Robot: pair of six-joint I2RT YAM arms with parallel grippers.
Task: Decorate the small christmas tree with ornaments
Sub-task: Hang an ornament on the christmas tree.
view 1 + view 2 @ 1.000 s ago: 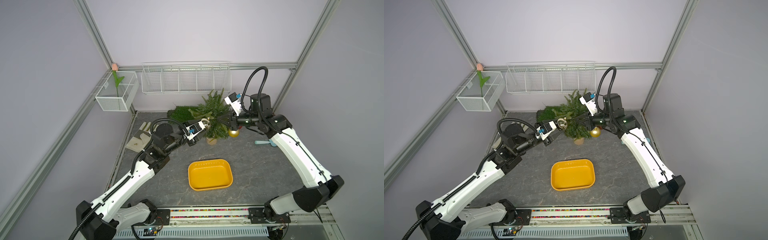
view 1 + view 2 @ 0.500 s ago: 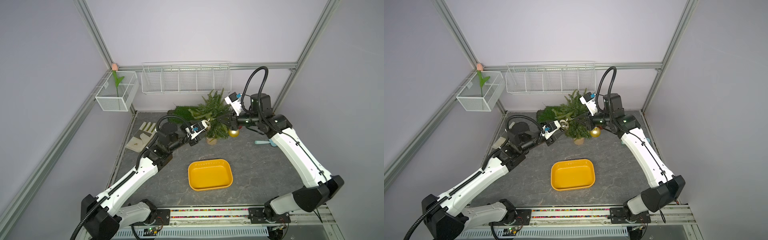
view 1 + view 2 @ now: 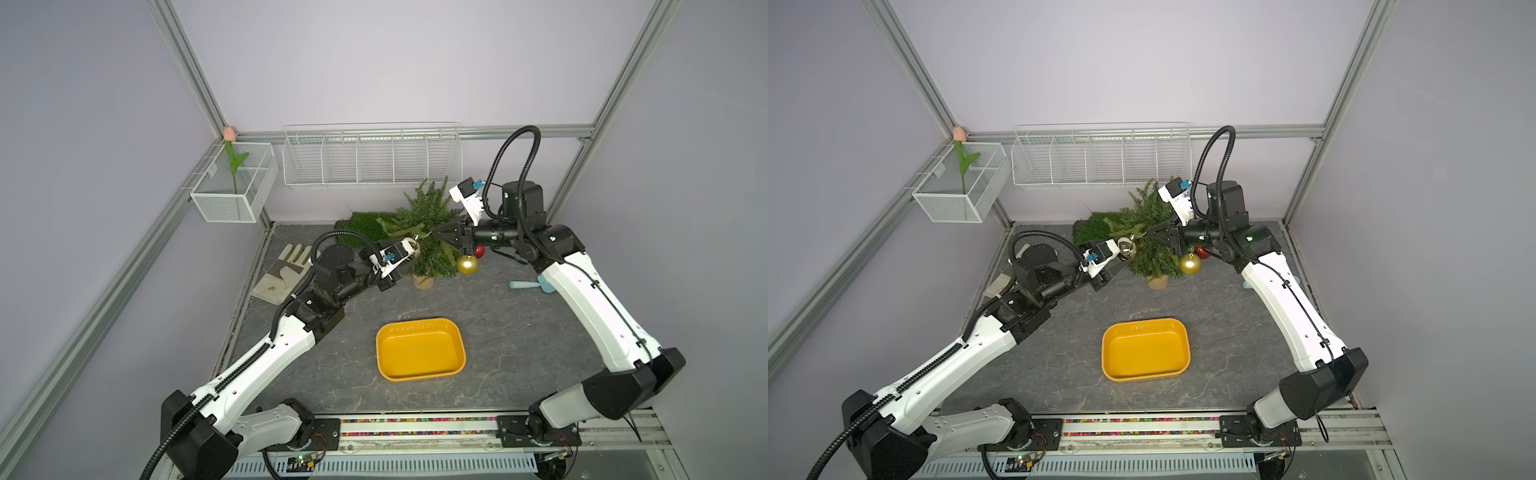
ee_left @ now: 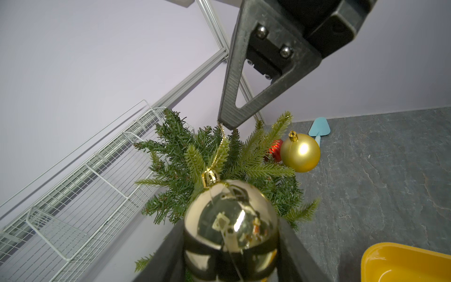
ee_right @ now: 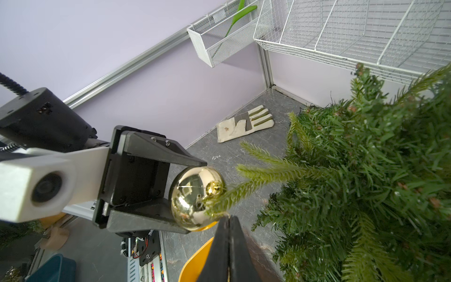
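Left claw (image 3: 412, 249) gripping shiny bauble (image 4: 230, 219), moved closer to tree (image 3: 432, 216); right claw (image 3: 435, 231) pinched shut.

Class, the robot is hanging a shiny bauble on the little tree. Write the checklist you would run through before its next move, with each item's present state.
1. Shiny bauble clamped in the left gripper: ok.
2. Right gripper shut on the bauble's cord: ok.
3. Cord hooked over the nearest branch: cannot tell.
4. Matte gold bauble hanging on the tree: ok.
5. Red bauble hung securely: cannot tell, mostly hidden.
6. Tree standing on its base: ok.
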